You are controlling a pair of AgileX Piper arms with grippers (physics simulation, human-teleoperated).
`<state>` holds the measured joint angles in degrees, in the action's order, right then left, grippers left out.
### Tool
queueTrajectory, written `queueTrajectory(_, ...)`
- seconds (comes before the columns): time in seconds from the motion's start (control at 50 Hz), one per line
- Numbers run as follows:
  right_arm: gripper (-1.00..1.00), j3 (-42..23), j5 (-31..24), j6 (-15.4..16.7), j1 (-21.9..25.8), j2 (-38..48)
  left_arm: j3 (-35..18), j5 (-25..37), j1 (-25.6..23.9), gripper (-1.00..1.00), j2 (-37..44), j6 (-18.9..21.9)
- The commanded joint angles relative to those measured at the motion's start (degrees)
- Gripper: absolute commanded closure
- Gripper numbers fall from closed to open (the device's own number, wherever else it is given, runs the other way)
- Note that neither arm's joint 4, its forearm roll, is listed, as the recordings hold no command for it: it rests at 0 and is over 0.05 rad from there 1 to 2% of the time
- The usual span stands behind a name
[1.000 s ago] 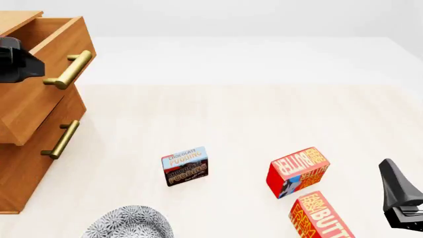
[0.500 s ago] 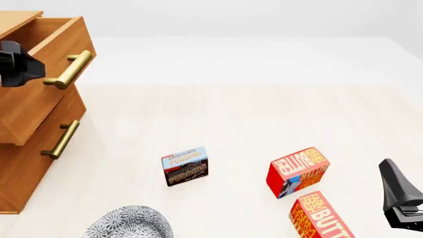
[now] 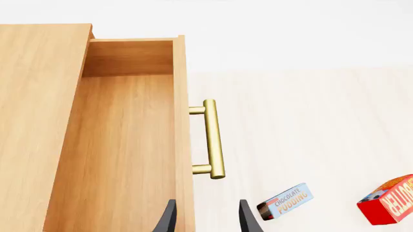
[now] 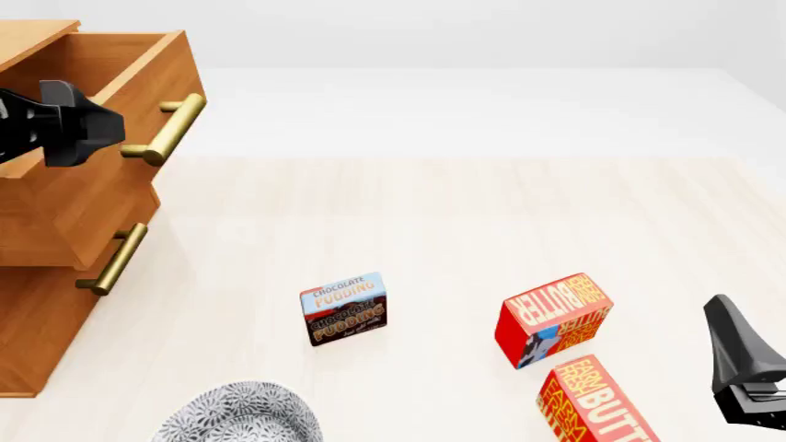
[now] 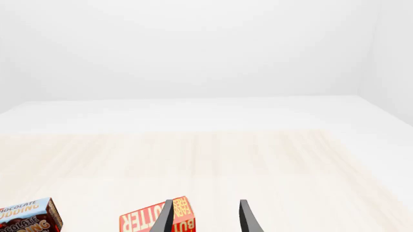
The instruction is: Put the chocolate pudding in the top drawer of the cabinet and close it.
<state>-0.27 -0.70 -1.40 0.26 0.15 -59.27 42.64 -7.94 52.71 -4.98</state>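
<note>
The chocolate pudding [image 4: 344, 308] stands on the table, near its middle front; it also shows in the left wrist view [image 3: 285, 201] and the right wrist view [image 5: 26, 217]. The cabinet [image 4: 37, 304] stands at the left. Its top drawer [image 4: 86, 198] is pulled out, with its inside [image 3: 123, 145] bare and its brass handle [image 4: 166, 129] free. My left gripper [image 4: 98, 127] is open over the drawer's front wall, one finger on each side of it [image 3: 206, 220]. My right gripper [image 4: 724, 318] is open and empty at the front right, right of the butter boxes.
Two red-orange butter boxes [image 4: 553, 318] [image 4: 595, 401] lie right of the pudding. A patterned grey plate [image 4: 239, 414] sits at the front edge, left of the pudding. A lower drawer [image 4: 50, 285] with a like handle is shut.
The top drawer has slid further out, its handle moving right. My left gripper has moved right with it. The right arm, pudding and butter boxes have not moved.
</note>
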Motion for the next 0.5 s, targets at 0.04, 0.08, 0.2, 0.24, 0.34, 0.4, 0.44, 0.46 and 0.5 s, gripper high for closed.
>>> queueTrajectory(0.04,-1.0,0.05,0.23,0.18,-0.02,0.12,11.44,-2.2,-4.11,-1.0,8.71,-1.92)
queueTrajectory(0.08,-1.0,0.05,0.23,0.18,-0.02,0.12,11.63,-2.2,-4.78,-1.0,8.5,-2.0)
queueTrajectory(0.2,-1.0,0.05,0.23,0.18,-0.02,0.12,12.04,-3.07,-6.91,-1.0,9.31,-3.36)
queueTrajectory(0.24,-1.0,0.05,0.23,0.18,-0.02,0.12,12.14,-3.31,-7.83,-1.0,9.52,-3.17)
queueTrajectory(0.34,-1.0,0.04,0.23,0.18,-0.03,0.12,12.13,-3.81,-9.59,-1.0,10.39,-3.48)
queueTrajectory(0.4,-1.0,0.05,0.23,0.18,-0.03,0.12,11.91,-4.14,-10.83,-1.0,11.16,-4.17)
queueTrajectory(0.44,-1.0,0.05,0.23,0.18,-0.02,0.12,11.52,-3.92,-11.11,-1.0,11.19,-4.1)
queueTrajectory(0.46,-1.0,0.05,0.23,0.17,-0.02,0.13,11.29,-3.81,-11.25,-1.0,11.23,-4.11)
queueTrajectory(0.5,-1.0,0.05,0.23,0.18,-0.01,0.12,10.73,-3.68,-11.97,-1.0,11.53,-4.46)
